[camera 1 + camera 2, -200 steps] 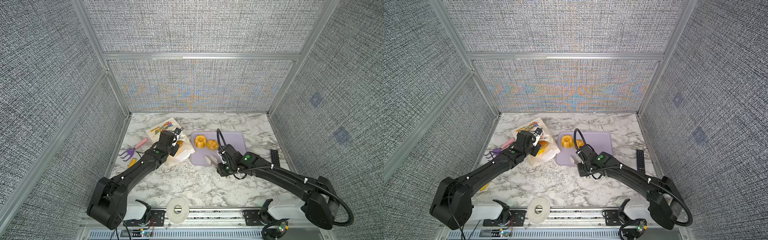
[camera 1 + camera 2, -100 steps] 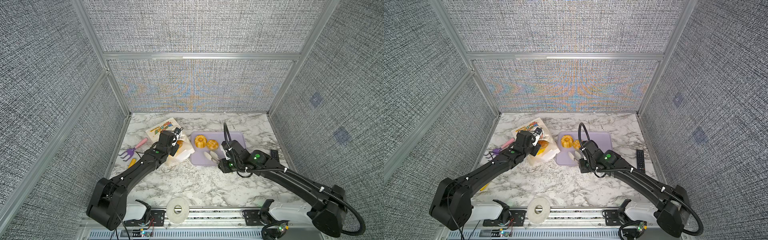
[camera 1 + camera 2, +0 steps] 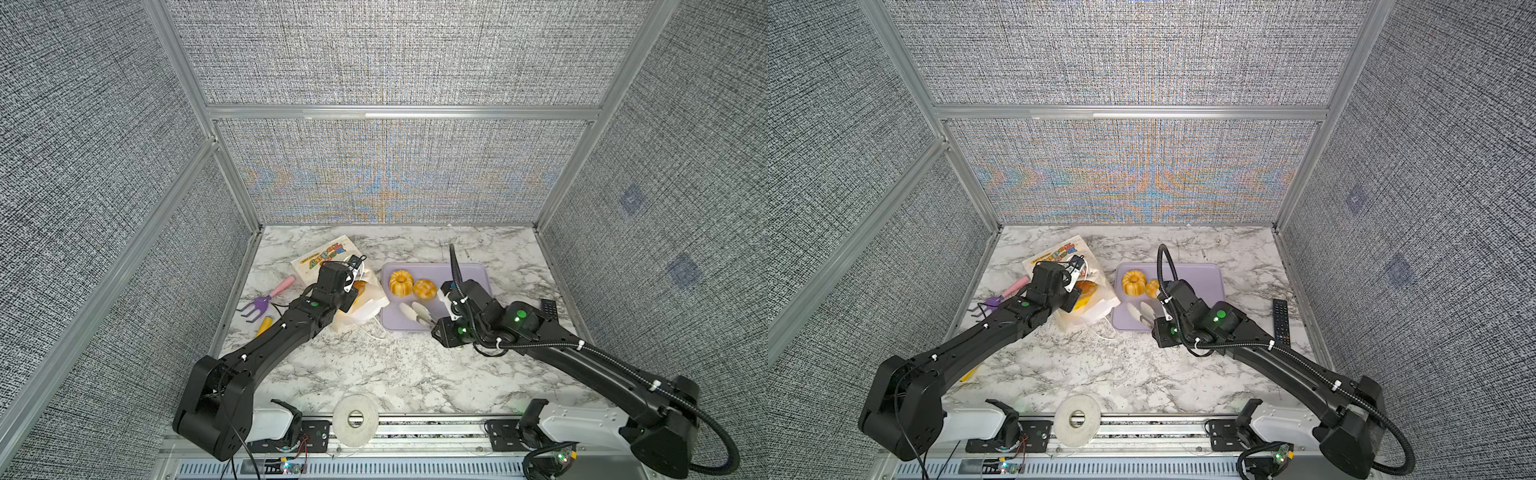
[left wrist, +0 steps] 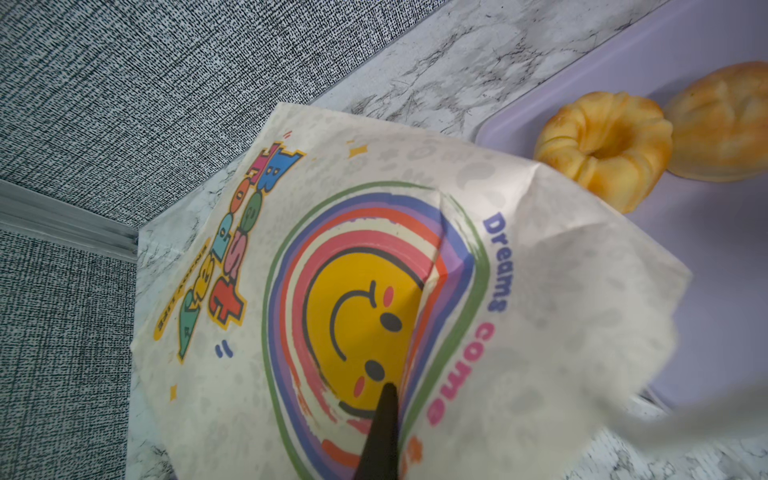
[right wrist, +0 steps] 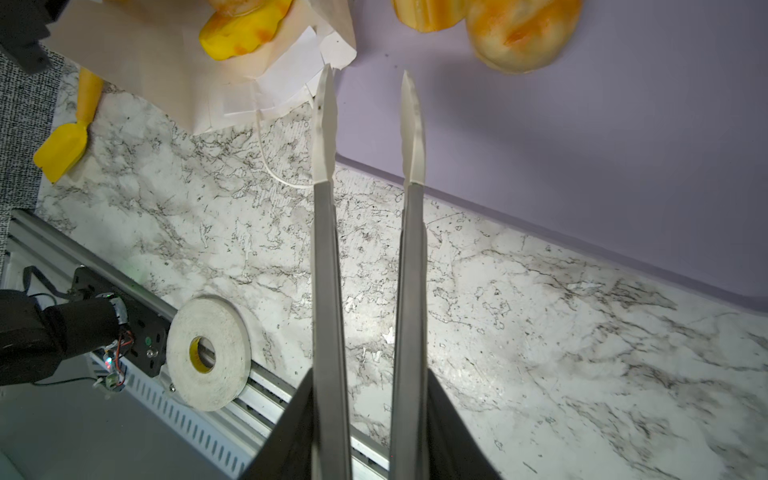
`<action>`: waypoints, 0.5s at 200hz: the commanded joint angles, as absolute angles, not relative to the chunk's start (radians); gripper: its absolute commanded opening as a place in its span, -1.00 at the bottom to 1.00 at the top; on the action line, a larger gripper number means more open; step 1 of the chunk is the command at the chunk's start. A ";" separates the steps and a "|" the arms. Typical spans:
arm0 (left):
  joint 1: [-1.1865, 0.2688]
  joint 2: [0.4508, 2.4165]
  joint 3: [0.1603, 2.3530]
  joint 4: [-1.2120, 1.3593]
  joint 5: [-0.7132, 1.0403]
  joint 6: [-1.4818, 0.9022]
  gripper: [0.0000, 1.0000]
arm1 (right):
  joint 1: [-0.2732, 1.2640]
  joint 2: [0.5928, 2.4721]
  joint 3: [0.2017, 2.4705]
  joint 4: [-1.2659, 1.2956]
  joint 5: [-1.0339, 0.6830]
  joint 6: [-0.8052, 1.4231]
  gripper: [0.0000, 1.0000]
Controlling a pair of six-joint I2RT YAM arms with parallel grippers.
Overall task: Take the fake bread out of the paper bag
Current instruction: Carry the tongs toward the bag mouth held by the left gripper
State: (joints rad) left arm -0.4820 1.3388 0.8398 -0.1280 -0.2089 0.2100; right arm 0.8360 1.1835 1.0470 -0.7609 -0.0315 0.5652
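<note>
The paper bag (image 3: pixel 320 259) (image 4: pixel 374 291) lies tilted on the marble, its mouth facing the purple tray (image 3: pixel 473 274). My left gripper (image 3: pixel 353 279) (image 4: pixel 388 399) is shut on the bag's upper edge; only one dark finger (image 4: pixel 382 440) shows. A yellow-orange fake bread (image 3: pixel 360 286) (image 5: pixel 245 29) sits in the bag's mouth. On the tray lie a fluted ring bun (image 3: pixel 400 282) (image 4: pixel 602 145) and a round bun (image 3: pixel 424 289) (image 5: pixel 523 33). My right gripper (image 3: pixel 436 326) (image 5: pixel 370 374) is shut on metal tongs (image 5: pixel 326 249). The tongs' white tips (image 3: pixel 415 311) stand apart over the tray's front corner with nothing between them.
A purple toy rake (image 3: pixel 257 305) and a yellow toy shovel (image 3: pixel 264 326) (image 5: pixel 62 145) lie left of the bag by the wall. A black remote (image 3: pixel 549 308) lies right of the tray. A tape roll (image 3: pixel 355 417) sits on the front rail. The bag's cord handle (image 3: pixel 374 330) trails on the marble.
The right arm's elbow has swung out to the right, and the tongs have shifted slightly left and away over the tray's front. The left arm and the bag have not moved.
</note>
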 commanded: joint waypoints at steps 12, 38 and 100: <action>-0.482 1.330 0.837 -0.100 -0.207 0.207 -1.00 | 0.874 1.162 1.004 -0.619 -0.084 0.666 -0.26; -0.482 1.331 0.835 -0.098 -0.207 0.207 -1.00 | 0.919 1.170 0.955 -0.474 -0.116 0.747 -0.27; -0.482 1.338 0.837 -0.100 -0.206 0.206 -1.00 | 0.942 1.275 0.933 -0.187 -0.193 0.854 -0.25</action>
State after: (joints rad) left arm -0.4820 1.3350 0.8371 -0.1211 -0.2092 0.2092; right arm 0.9421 1.2472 0.9310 -0.3576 -0.1658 0.7849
